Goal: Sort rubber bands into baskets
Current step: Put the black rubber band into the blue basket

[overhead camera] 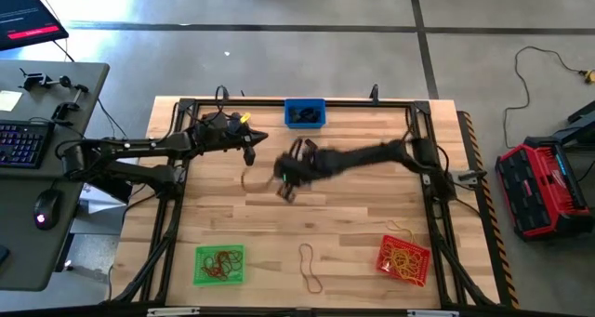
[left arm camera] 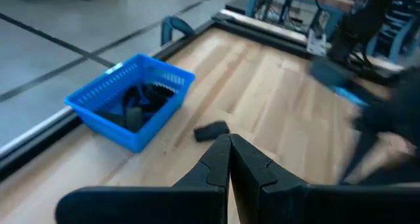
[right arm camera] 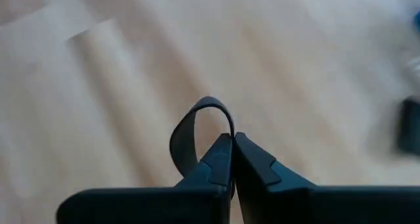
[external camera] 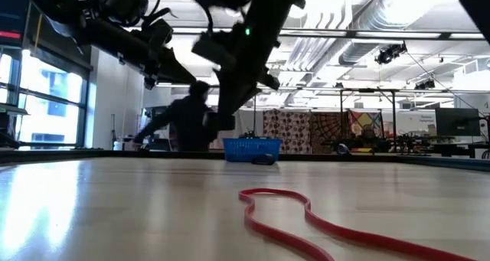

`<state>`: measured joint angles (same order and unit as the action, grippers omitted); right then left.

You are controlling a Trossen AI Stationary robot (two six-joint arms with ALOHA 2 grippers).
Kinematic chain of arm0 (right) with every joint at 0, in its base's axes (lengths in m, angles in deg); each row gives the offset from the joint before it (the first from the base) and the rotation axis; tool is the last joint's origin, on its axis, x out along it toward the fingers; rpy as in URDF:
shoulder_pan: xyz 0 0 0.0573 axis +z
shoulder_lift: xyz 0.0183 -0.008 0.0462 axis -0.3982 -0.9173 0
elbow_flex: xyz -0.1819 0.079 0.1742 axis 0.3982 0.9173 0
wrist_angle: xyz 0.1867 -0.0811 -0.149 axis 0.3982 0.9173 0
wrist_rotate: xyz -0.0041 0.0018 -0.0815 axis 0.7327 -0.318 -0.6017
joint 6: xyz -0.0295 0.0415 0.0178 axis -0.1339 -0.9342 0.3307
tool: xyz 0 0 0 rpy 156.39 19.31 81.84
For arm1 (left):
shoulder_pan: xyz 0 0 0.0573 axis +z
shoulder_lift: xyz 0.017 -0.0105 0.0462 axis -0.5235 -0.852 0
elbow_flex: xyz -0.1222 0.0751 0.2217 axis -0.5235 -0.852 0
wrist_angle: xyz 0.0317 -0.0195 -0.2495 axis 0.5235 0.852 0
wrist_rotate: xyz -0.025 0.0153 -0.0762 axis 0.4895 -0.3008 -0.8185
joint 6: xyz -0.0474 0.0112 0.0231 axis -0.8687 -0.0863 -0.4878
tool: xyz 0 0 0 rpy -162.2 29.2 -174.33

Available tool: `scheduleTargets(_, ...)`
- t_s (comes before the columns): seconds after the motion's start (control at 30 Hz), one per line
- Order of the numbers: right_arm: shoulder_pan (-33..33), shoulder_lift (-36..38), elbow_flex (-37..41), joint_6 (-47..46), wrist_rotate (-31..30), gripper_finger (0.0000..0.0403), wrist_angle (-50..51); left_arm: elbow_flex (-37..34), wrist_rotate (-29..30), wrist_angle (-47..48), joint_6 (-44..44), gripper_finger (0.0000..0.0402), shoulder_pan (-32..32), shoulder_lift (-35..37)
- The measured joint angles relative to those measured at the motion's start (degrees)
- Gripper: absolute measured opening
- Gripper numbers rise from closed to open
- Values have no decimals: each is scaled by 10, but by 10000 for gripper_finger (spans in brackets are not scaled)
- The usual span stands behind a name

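The blue basket (overhead camera: 305,112) stands at the table's far edge with black rubber bands inside. The green basket (overhead camera: 219,265) is at the near left and the red basket (overhead camera: 404,259) at the near right; both hold bands. A reddish-brown rubber band (overhead camera: 310,266) lies on the table between them. My right gripper (overhead camera: 284,181), blurred, hangs over the table's middle, shut on a black rubber band (right arm camera: 191,129). My left gripper (left arm camera: 230,142) is shut with nothing in it, above the far left part of the table. My right gripper pinches the black rubber band between its two fingertips, where the band's loop (right arm camera: 226,122) meets them. The rest of the loop curls out beyond and beside the fingertips. The fingers slant down from above, and the band is clear of the table.
A loose black band (left arm camera: 211,131) lies on the wood next to the blue basket. A black frame runs round the table's edges. A person (external camera: 190,119) shows in the room beyond the far edge.
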<state>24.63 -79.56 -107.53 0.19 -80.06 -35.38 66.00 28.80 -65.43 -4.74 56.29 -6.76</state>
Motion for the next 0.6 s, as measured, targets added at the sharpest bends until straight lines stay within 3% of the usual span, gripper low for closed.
scheduleTargets(0.27, -159, 3, -24, 175, 109, 0, 0, 0, 3, -21, -3, 0, 29, 0)
scheduleTargets(0.5, -299, 3, -28, 253, 206, 0, -2, 0, 61, -21, -34, 0, 31, 0)
scheduleTargets(0.6, -349, 3, -28, 276, 212, 0, -2, 0, 88, -21, -46, 0, 31, 0)
